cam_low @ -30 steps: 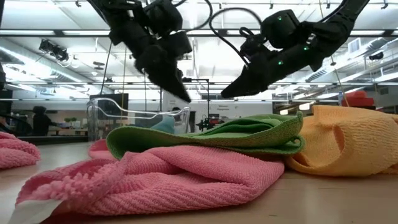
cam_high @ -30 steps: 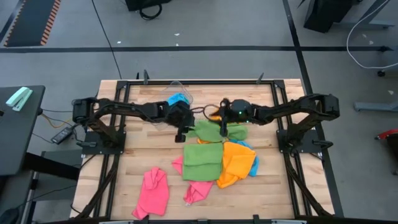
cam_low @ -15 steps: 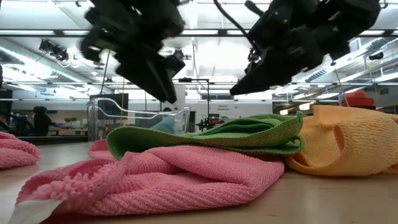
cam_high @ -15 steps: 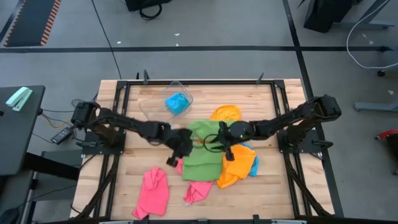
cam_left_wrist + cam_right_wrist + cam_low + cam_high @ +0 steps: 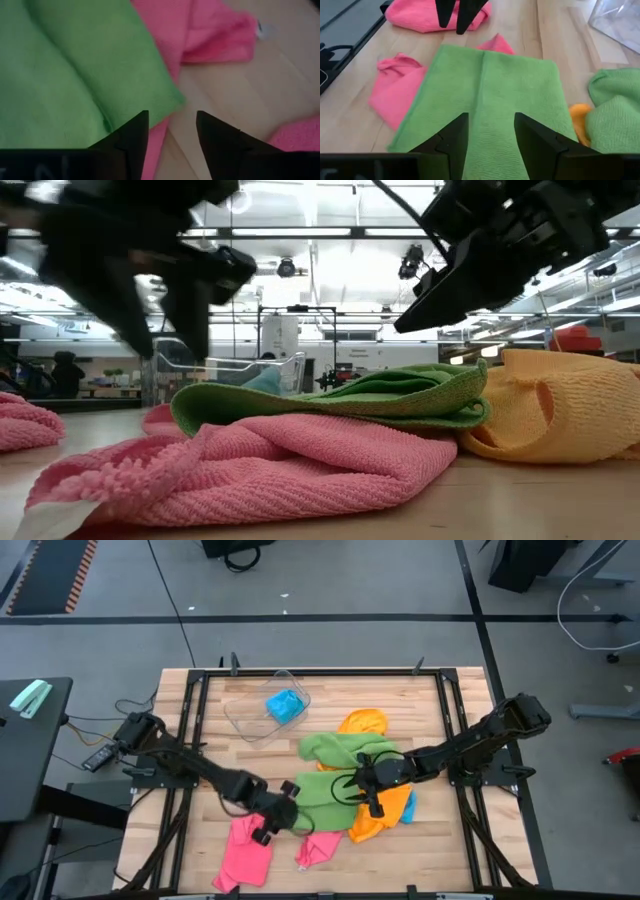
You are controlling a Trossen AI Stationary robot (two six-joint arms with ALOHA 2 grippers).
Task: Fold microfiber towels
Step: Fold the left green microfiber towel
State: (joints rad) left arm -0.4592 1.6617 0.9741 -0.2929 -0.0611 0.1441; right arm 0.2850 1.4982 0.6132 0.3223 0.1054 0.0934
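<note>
A folded green towel (image 5: 326, 802) lies flat at the table's middle, on top of a pink towel (image 5: 318, 846) and beside an orange towel (image 5: 388, 812). My left gripper (image 5: 266, 832) hovers open over the green towel's near left corner (image 5: 167, 102), with pink cloth (image 5: 215, 30) beyond it. Over the same towel's right part (image 5: 485, 90) my right gripper (image 5: 375, 806) hovers open. In the low view both grippers (image 5: 160, 310) (image 5: 420, 310) hang above the cloth pile without touching it.
A second green towel (image 5: 340, 750) and another orange one (image 5: 362, 722) lie farther back. A crumpled pink towel (image 5: 245, 850) sits near the near left. A clear tub (image 5: 262, 712) holding a blue towel (image 5: 286, 705) stands at the far side.
Both grippers have swept from the table's far middle toward its near edge, over the folded green towel. The left one has ended at its near left corner and has opened its fingers; the right one has ended at its right side. The towels have not moved.
</note>
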